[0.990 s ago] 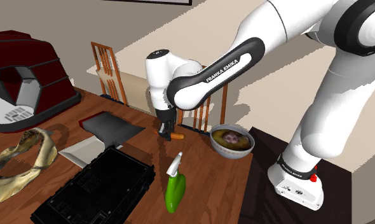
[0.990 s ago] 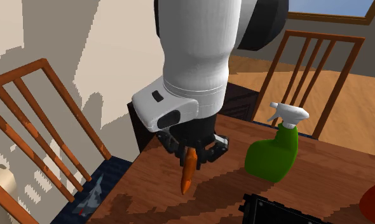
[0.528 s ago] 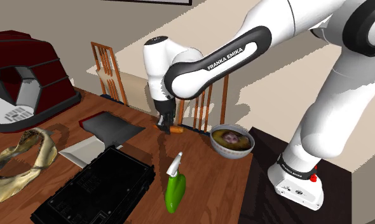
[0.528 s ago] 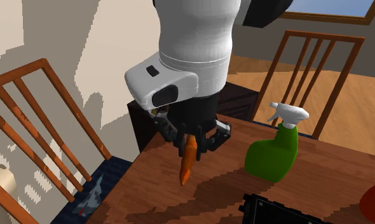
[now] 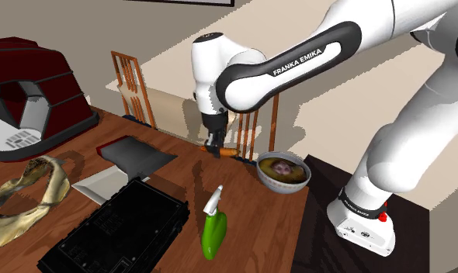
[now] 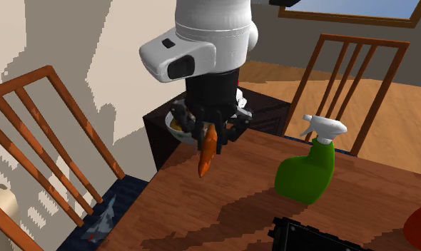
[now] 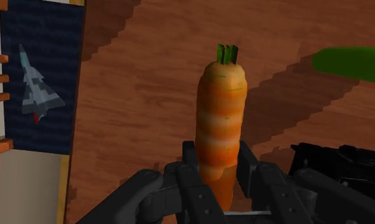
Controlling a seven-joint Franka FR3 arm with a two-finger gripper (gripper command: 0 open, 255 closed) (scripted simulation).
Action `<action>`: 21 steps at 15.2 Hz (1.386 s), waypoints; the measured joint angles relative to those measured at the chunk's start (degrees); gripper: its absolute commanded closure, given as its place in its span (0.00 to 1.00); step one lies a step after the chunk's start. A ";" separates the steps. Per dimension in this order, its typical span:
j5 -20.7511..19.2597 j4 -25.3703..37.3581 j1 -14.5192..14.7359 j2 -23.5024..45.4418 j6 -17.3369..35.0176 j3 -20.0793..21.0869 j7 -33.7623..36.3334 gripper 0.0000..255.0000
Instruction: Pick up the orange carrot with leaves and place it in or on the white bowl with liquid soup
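Sitting on the wooden table (image 5: pixel 251 209) at the right of centre in the shoulder view, the white bowl (image 5: pixel 282 172) contains brown soup with a paler patch in the middle. The arm reaches in from the upper right with the wrist pointing down, and the gripper (image 5: pixel 214 146) is clamped on the orange carrot (image 5: pixel 229 153), held above the table just beside the bowl's rim. Compared with half a second earlier, gripper and carrot have shifted toward the shoulder view's right, closer to the bowl, and stand higher in the second exterior view.
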 measured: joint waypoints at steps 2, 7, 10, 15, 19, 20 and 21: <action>1.98 -4.36 -0.08 -4.30 0.41 -1.04 -2.40 1.00; 6.19 -15.23 0.78 -16.47 -0.40 -4.83 -8.60 1.00; 7.76 -21.52 1.84 -24.10 -1.82 -7.20 -11.51 1.00; 8.02 -30.79 2.98 -37.04 -5.81 -11.75 -16.00 1.00; 7.26 -35.89 3.15 -43.96 -7.78 -14.21 -18.29 1.00; 7.30 -36.75 3.15 -43.97 -6.99 -14.25 -18.47 1.00; 7.49 -37.46 3.26 -43.80 -6.11 -14.05 -18.41 1.00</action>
